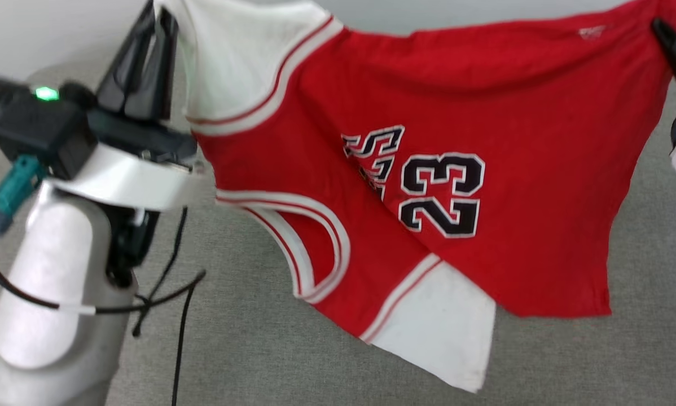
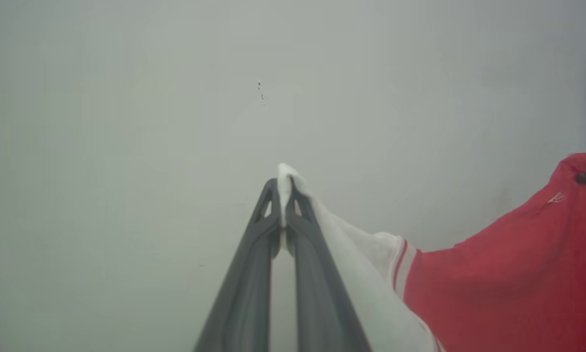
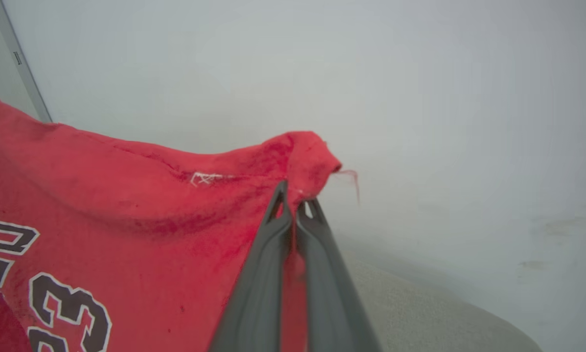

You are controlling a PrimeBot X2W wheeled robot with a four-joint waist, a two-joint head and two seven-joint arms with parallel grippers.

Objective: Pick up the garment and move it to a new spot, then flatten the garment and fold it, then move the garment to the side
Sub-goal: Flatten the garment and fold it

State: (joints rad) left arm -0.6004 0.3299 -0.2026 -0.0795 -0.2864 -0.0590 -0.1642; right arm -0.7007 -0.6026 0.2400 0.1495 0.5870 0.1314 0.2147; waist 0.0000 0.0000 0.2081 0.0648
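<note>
Red garment [image 1: 513, 113]: we hold it aloft, left gripper [image 2: 283, 188] clamped on its white sleeve [image 1: 231, 56], right gripper [image 3: 297, 198] clamped on a red corner [image 3: 312, 146].

The garment [image 1: 513, 113] is red, with white sleeves at 11 and 6 o'clock, red-and-white striped trim, and a black number 23 [image 1: 440, 194] outlined white. The surface [image 1: 247, 349] is plain grey.

The red garment [image 1: 484, 101], white-sleeved and numbered 23, hangs stretched in the air, sideways above grey cloth.
</note>
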